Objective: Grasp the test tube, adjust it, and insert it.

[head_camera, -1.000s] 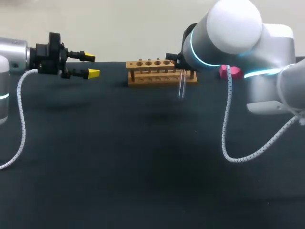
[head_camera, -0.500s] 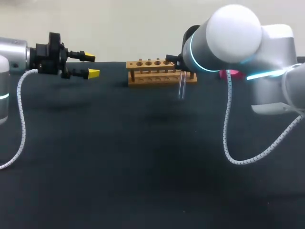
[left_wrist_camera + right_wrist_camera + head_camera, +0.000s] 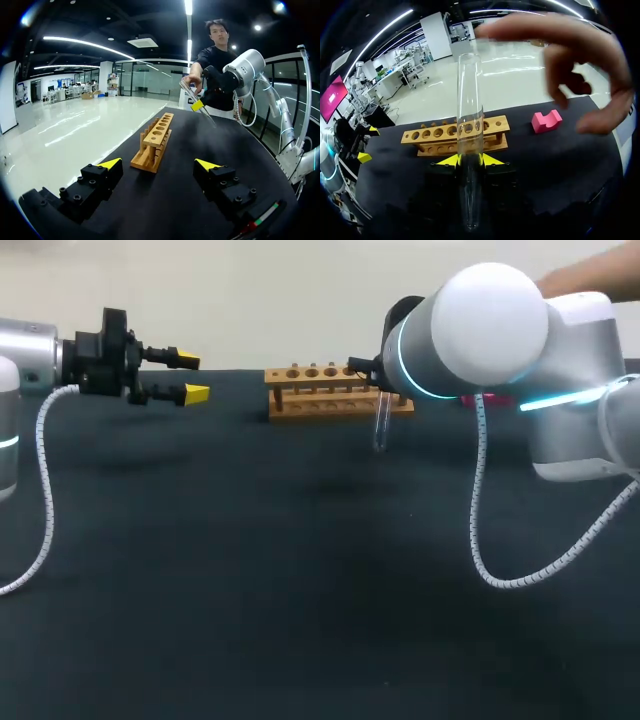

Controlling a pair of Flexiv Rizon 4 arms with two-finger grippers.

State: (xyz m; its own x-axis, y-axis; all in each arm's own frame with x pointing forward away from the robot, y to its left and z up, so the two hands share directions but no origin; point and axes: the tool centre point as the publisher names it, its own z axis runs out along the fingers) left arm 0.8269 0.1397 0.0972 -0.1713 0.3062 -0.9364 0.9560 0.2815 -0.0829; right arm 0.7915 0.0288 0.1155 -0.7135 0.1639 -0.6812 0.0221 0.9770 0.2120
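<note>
Test tube (image 3: 469, 125) clamped between right jaws

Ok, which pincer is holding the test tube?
The right pincer: it is shut on the test tube near the rack. The left pincer is open and empty.

A hand (image 3: 600, 270) has appeared above the right arm (image 3: 490, 325).

Lit evenly and softly from overhead. Black table (image 3: 250, 590) dull and free of glare, with only faint shadows (a dim patch below the left arm (image 3: 30, 360)). Soft sheen on the white shell of the right arm (image 3: 490, 310); thin bright streaks along the glass test tube (image 3: 470, 110).
</note>
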